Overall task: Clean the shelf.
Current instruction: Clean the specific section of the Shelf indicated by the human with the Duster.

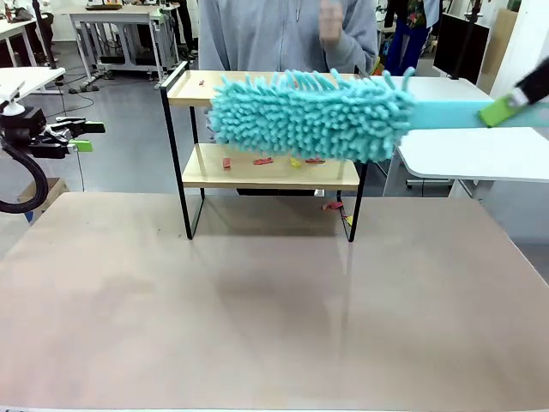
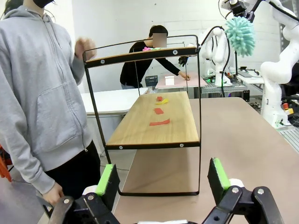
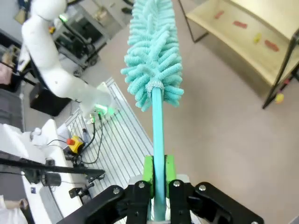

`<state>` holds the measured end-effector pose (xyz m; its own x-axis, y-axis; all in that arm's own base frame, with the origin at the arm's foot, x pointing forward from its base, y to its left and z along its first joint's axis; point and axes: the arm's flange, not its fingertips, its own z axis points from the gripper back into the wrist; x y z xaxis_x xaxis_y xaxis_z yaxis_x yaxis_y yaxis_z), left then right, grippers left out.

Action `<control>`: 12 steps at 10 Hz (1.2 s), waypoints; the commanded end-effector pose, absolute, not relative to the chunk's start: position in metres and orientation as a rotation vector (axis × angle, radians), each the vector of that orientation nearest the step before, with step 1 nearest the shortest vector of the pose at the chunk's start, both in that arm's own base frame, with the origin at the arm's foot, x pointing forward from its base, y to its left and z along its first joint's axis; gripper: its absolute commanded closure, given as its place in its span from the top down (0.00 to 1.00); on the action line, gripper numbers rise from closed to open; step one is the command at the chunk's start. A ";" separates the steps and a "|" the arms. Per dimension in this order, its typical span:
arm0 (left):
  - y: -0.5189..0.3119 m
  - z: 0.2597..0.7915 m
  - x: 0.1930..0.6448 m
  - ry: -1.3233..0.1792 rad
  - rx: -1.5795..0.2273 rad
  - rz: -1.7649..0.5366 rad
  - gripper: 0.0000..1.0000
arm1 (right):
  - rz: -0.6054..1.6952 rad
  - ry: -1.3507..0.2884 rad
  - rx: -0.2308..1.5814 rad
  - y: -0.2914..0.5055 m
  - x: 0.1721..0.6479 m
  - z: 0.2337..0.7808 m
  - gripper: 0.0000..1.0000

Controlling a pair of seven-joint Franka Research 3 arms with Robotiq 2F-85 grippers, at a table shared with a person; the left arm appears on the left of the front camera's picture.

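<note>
Teal duster (image 1: 309, 116), handle clenched in my right gripper (image 3: 159, 170), hangs parallel to the shelf (image 1: 202, 172), on my side of its upper board. The shelf stands at the far edge of the table (image 1: 257, 300). My left gripper (image 2: 163, 179) is released and farther off.

Left gripper (image 2: 162, 163): black linkage fingers (image 2: 233, 201), green pads (image 2: 108, 179), silver screws (image 2: 232, 190); black cable (image 1: 43, 182) loops beside it. Right gripper (image 3: 159, 161) alike. Person (image 1: 283, 30): grey zip hoodie (image 2: 42, 93), long sleeves (image 2: 18, 154), black trousers (image 2: 79, 172).

shelf (image 1: 206, 172): light wood boards, smooth, matt; thin black metal frame, slight sheen.
duster (image 1: 309, 116): shaggy teal chenille cloth head; handle (image 1: 446, 114) smooth teal plastic.
table (image 1: 257, 309): smooth matt beige top, faintly reflective.
</note>
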<state>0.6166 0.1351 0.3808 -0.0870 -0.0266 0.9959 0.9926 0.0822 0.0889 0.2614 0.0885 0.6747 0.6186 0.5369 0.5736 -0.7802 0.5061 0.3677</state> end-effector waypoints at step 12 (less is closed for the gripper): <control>0.135 0.382 0.614 -1.299 -1.083 -1.232 1.00 | 0.364 -0.663 0.462 0.244 0.285 0.770 0.13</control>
<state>0.6166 0.1351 0.3805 -0.0865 -0.0265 0.9959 0.9927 0.0821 0.0884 0.2746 0.2339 0.7625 0.7203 0.2320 0.6537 -0.5214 0.8026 0.2897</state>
